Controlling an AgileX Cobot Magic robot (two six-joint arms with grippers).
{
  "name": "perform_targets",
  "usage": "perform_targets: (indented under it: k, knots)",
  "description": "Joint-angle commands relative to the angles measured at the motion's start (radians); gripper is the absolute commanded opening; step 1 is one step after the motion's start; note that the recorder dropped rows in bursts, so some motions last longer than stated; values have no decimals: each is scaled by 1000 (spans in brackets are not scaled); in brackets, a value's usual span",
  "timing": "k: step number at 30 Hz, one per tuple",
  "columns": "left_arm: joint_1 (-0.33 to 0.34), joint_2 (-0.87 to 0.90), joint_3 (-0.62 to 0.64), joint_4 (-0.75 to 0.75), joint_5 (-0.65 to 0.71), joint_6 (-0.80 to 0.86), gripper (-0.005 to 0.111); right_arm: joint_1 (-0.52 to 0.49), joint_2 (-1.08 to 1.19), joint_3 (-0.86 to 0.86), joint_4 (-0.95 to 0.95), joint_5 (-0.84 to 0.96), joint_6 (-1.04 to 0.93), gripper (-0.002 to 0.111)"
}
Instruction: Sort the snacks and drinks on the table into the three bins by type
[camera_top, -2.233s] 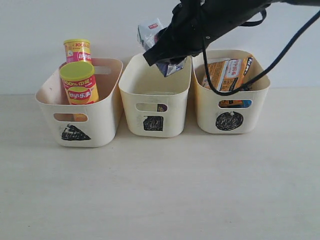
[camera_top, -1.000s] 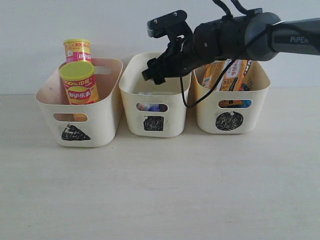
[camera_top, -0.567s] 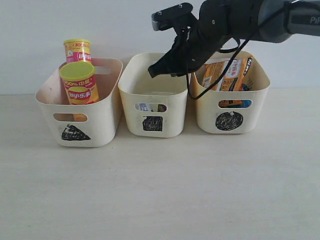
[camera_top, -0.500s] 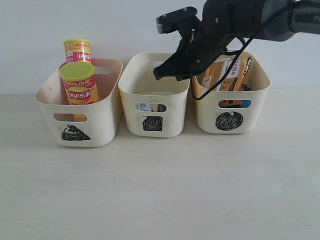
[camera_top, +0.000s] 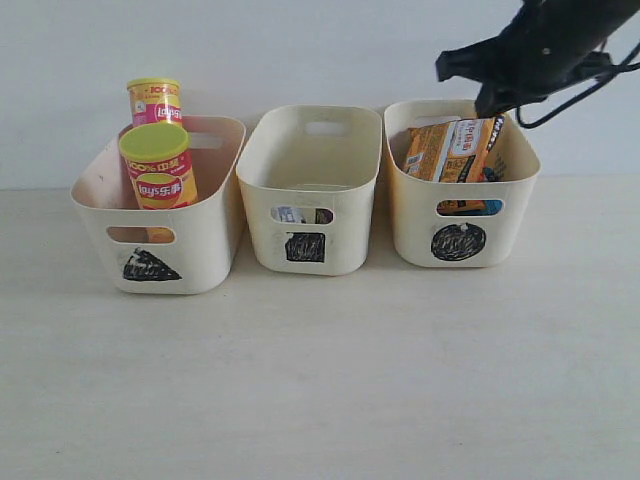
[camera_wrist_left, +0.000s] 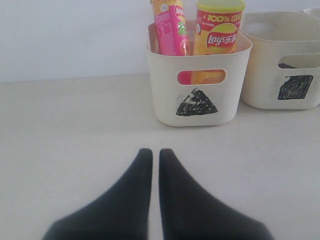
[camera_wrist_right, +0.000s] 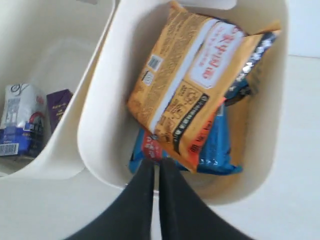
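Observation:
Three cream bins stand in a row on the table. The triangle bin holds a pink chip tube and an orange-yellow chip tube, both upright. In the square bin lie the blue-and-white carton and the purple carton. The circle bin holds the orange packet leaning over the blue-white packet. My right gripper hangs shut and empty above the circle bin. My left gripper is shut and empty, low over the table in front of the triangle bin.
A plain pale wall rises right behind the bins. The right arm's black cable loops in the air over the circle bin. In the left wrist view the square bin stands beside the triangle bin.
The right gripper let the blue-and-white carton go into the square bin and shut. It then swung to the right, over the circle bin. The left gripper has not moved.

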Motion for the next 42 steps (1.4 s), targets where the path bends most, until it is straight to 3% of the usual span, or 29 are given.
perform_targets:
  k: [1,12,23,33,42]
  knots:
    - [3,-4,3,0,-3,-7,4,-76,-142,137,19,-98,-11,0]
    - [3,-4,3,0,-3,-7,4,-154,-578,602,9,-481,-11,0]
    - [3,-4,3,0,-3,-7,4,-154,-1025,963,9,-612,-11,0]
    - [3,-4,3,0,-3,-7,4,-148,-1265,1072,13,-535,-1,0]
    - [3,-4,3,0,-3,-7,4,-148,-1303,1072,13,-535,0,0]
